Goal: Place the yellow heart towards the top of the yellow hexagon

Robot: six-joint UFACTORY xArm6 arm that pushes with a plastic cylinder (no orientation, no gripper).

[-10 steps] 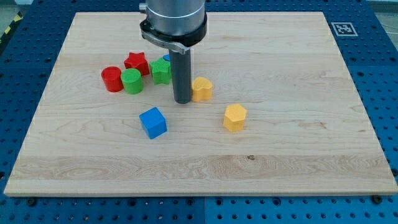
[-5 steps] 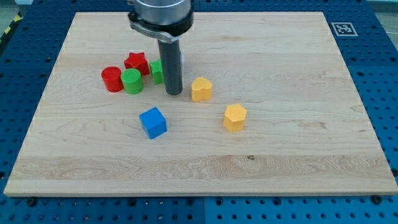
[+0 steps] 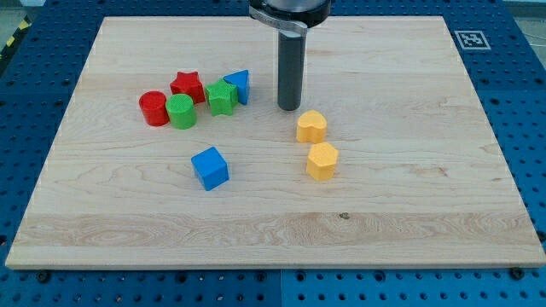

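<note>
The yellow heart (image 3: pixel 311 126) lies on the wooden board (image 3: pixel 409 188) just above the yellow hexagon (image 3: pixel 322 161), with a small gap between them. My tip (image 3: pixel 290 107) stands on the board above and slightly left of the heart, close to it but apart. The dark rod rises from the tip to the arm's head at the view's top edge.
A cluster lies at the view's left: a red cylinder (image 3: pixel 153 108), a green cylinder (image 3: pixel 181 111), a red star (image 3: pixel 186 84), a green block (image 3: pixel 221 96) and a blue triangle (image 3: pixel 239 85). A blue cube (image 3: pixel 210 167) lies below them. A marker tag (image 3: pixel 472 39) sits at the top right corner.
The yellow heart has moved right and slightly down, to just above the yellow hexagon. My tip has swung from the heart's left to above it, uncovering the blue triangle.
</note>
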